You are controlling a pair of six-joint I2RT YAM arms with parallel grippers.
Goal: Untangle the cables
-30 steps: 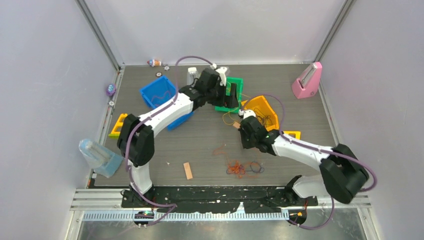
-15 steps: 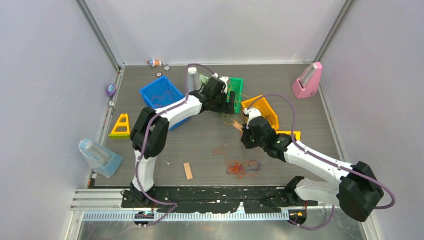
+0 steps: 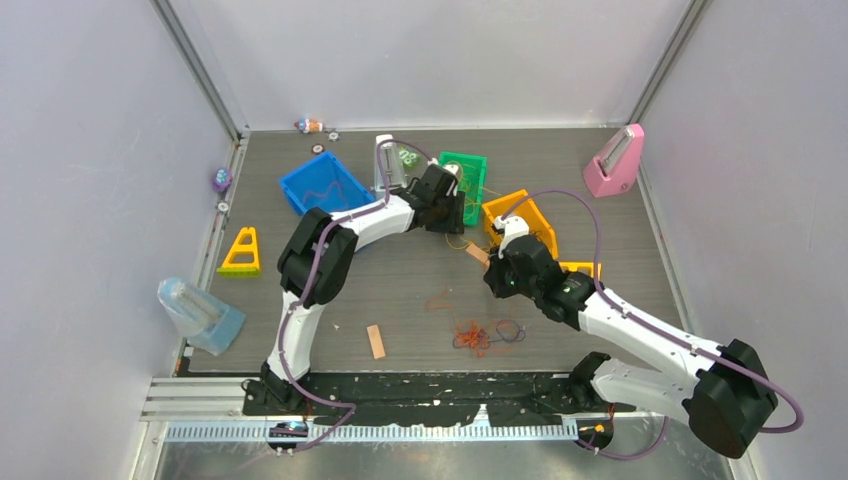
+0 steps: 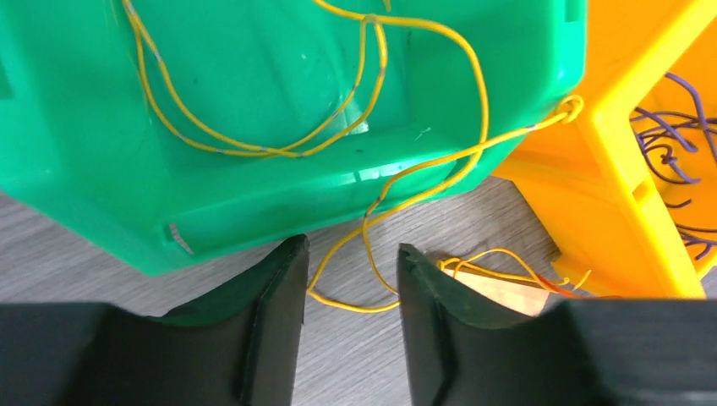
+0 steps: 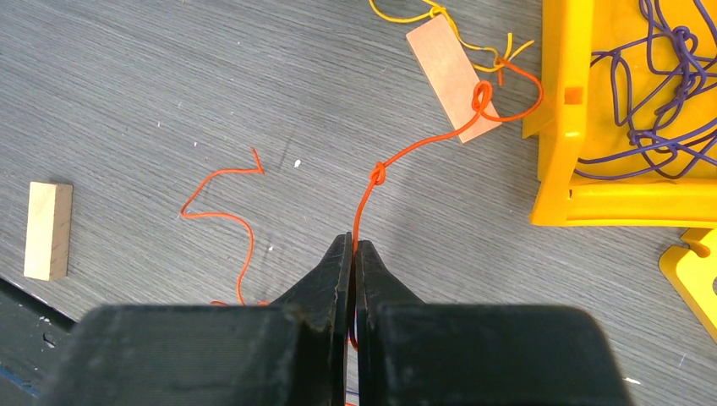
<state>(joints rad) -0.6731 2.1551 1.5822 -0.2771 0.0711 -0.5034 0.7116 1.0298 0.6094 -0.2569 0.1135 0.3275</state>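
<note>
A yellow cable point(image 4: 348, 308) trails out of the green bin point(image 4: 254, 127) and loops on the table between the fingers of my left gripper point(image 4: 351, 254), which is open around the loop. My left gripper point(image 3: 450, 207) sits low at the green bin's point(image 3: 465, 170) near edge. My right gripper point(image 5: 353, 241) is shut on a knotted orange cable point(image 5: 397, 156) that runs up to the yellow bin point(image 5: 558, 110). Purple cables point(image 5: 659, 93) lie inside that bin. A mixed tangle point(image 3: 485, 335) of orange and dark cables rests near the front, in front of my right gripper point(image 3: 497, 265).
A loose orange strand point(image 5: 224, 211) lies left of my right gripper. Wooden strips point(image 5: 452, 76) point(image 5: 46, 228) lie on the table. A blue bin point(image 3: 320, 185), a yellow triangle point(image 3: 242, 252), a clear container point(image 3: 195, 312) and a pink object point(image 3: 615, 160) stand around the edges.
My left gripper has dropped from above the green bin to the table in front of it, and its jaws have narrowed around the yellow loop. The right arm has risen a little.
</note>
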